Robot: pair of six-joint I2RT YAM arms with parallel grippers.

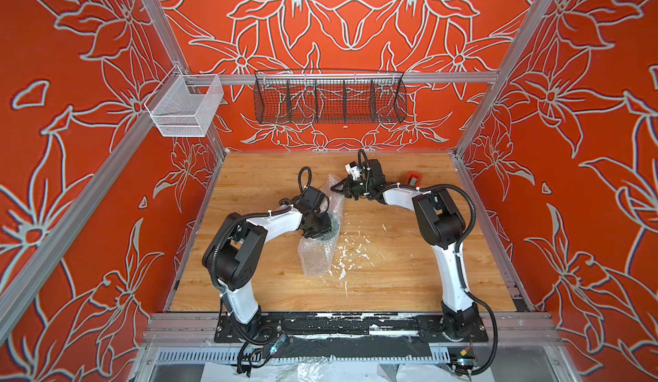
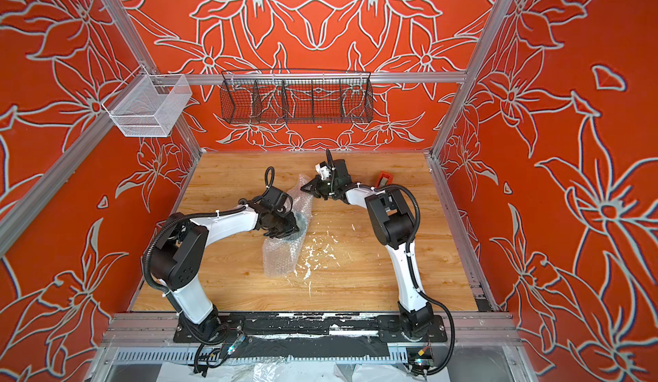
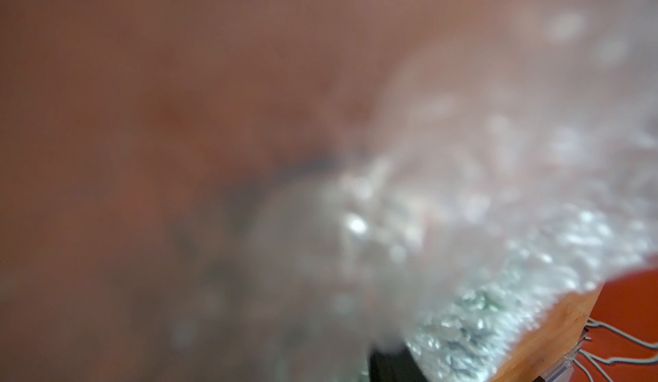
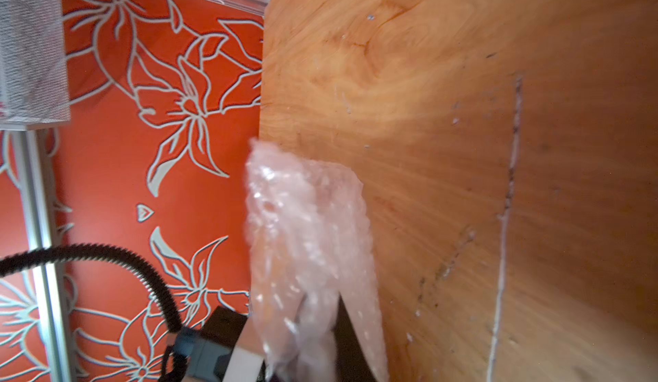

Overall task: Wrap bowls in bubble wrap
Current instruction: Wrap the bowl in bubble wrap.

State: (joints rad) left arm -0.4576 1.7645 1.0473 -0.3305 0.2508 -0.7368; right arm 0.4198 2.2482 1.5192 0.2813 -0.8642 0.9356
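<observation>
While L grip [image 1: 316, 233] sits on bowl [image 1: 332, 227] mid-desk [image 1: 391, 273], prob anchoring it under wrap [image 1: 315, 261], we see R grip [image 1: 334, 187] fully closed on wrap's far end, lifted off desk, likely for fold-over. L jaw gap: can't tell, view blurred.

The bubble wrap [image 1: 318, 255] lies as a long, crumpled strip on the wooden table [image 1: 409, 284], running from the middle toward the back. The left gripper [image 1: 315, 232] bears down on its midsection, where a dark round edge, probably the bowl [image 1: 333, 227], shows through the plastic. The right gripper [image 1: 334, 187], jaws pinched together, meets the strip's far end. White flecks [image 1: 350, 255] lie scattered just beside the wrap.
</observation>
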